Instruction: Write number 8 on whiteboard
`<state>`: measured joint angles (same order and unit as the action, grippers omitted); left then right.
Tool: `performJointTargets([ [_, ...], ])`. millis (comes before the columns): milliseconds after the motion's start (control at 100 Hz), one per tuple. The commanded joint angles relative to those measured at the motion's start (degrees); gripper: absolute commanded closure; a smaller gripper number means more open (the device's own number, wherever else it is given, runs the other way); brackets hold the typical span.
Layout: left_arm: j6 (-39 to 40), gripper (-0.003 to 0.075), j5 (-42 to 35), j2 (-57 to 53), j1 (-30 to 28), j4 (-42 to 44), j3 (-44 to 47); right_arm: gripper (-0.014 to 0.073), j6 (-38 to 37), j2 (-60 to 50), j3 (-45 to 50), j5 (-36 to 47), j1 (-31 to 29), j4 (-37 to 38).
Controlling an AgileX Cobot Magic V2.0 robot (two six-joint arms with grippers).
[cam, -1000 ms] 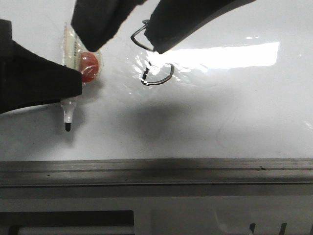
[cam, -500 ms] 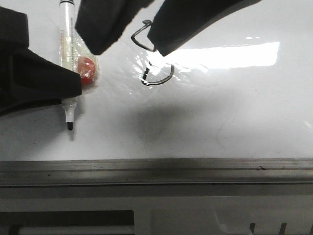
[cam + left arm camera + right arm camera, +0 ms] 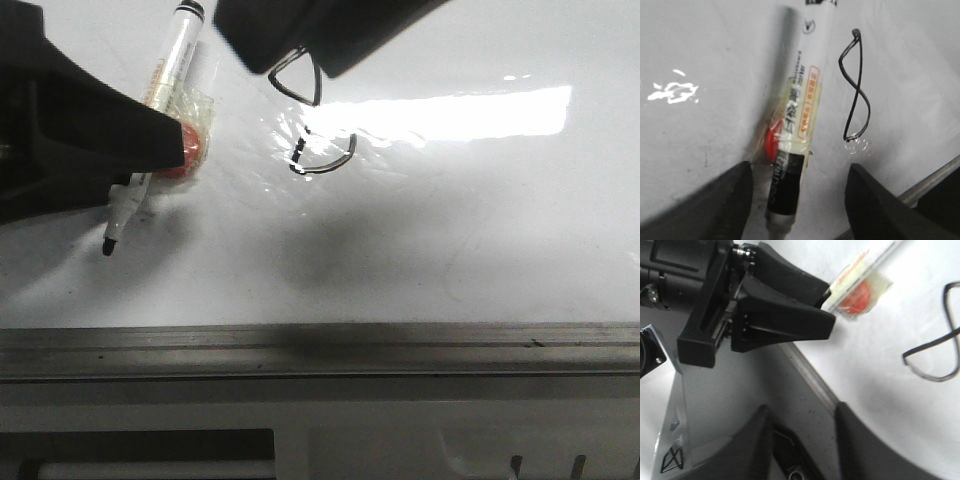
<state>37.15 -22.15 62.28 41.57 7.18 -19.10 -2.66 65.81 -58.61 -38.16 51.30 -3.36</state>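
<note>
Figure: the number 8 [image 3: 855,87], a thin black marker-ink shape with an angular upper loop and a rounder, broken lower one, stands on the large glossy white whiteboard [image 3: 480,240], near its middle and beside the glare band; the front view hides part of the upper loop behind the right arm.
Pen: a white-barrelled marker pen [image 3: 799,115] with a black nib end lies flat on the board just beside the figure, a red round piece [image 3: 771,143] taped to its barrel, probably as a grip aid.
Left gripper [image 3: 797,202]: fingers spread wide either side of the pen's dark end, touching nothing, which suggests the pen is set down because the writing is done.
Right gripper [image 3: 800,430]: fingers apart and empty, held over the near edge of the board, clear of the ink.
Surface: smooth and shiny, with faint grey smudges; ink here would smear easily if brushed.
Edge: a grey metal rail [image 3: 320,350] runs along the near side.
Room: nothing beyond the board and rig shows.
</note>
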Motion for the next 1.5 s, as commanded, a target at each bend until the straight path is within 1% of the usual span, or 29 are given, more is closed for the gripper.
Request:
performJointTargets([
  [0,0.4,0.0315,-2.1,-3.0,0.0,-0.2,-1.6,0.0549,0.0,-3.7,-1.3,2.8,0.1,3.4],
  [40,0.4,0.0328,-0.6,-4.5,0.0,0.0,-1.6,0.0626,0.0,-4.8,-1.3,2.8,0.1,4.9],
  [60,0.4,0.0346,-0.2,-5.4,0.0,0.0,-1.5,0.0660,-0.1,-5.5,-1.2,2.8,0.1,5.5],
  [90,0.4,0.0386,0.1,-6.6,0.0,0.0,-1.2,0.0662,-0.2,-6.5,-1.2,2.9,0.1,6.2],
  [110,0.4,0.0424,0.4,-7.6,0.0,0.0,-1.0,0.0658,-0.2,-7.4,-0.9,3.1,0.1,6.7],
  [130,0.4,0.0486,0.4,-8.9,0.0,0.1,-0.7,0.0657,-0.2,-8.3,-0.8,3.2,0.1,7.3],
  [160,0.4,0.0538,0.4,-9.9,0.0,0.6,-0.4,0.0657,-0.2,-9.5,-0.2,3.7,0.1,8.2],
  [210,0.2,0.0683,0.3,-12.6,0.0,2.1,0.4,0.0657,-0.2,-12.3,0.9,4.5,0.1,10.0],
  [240,-0.6,0.0744,0.3,-14.5,-0.1,2.9,0.9,0.0657,-0.2,-13.8,2.1,5.1,0.1,10.9],
  [320,-1.7,0.0741,0.3,-18.9,-0.1,5.5,2.3,0.0657,-0.2,-18.3,5.9,8.9,0.1,13.3],
  [400,-1.7,0.0741,0.2,-23.2,-0.1,5.7,4.4,0.0657,-0.2,-24.3,10.8,13.6,0.1,13.9],
  [510,-1.8,0.0741,-3.3,-29.8,-0.1,6.9,7.8,0.0657,-0.2,-32.4,18.0,18.2,0.1,13.9],
  [620,-3.3,0.0741,-3.6,-34.8,-0.2,10.5,10.7,0.0657,-0.2,-41.2,24.1,18.6,0.1,14.5],
  [700,-3.3,0.0741,-3.6,-37.1,-0.2,10.5,12.5,0.0657,-0.2,-47.0,27.0,16.6,0.1,14.4],
  [820,-3.3,0.0741,-3.6,-38.3,-0.2,10.5,13.9,0.0657,-0.2,-53.0,30.2,15.0,0.1,14.4],
  [980,-3.3,0.0741,-3.4,-38.1,-0.2,10.5,13.9,0.0657,-0.2,-56.4,31.8,14.0,0.1,14.4],
  [1490,-3.3,0.0741,-3.4,-38.1,-0.2,10.5,14.0,0.0657,-0.2,-56.4,31.8,13.7,0.1,14.4],
])
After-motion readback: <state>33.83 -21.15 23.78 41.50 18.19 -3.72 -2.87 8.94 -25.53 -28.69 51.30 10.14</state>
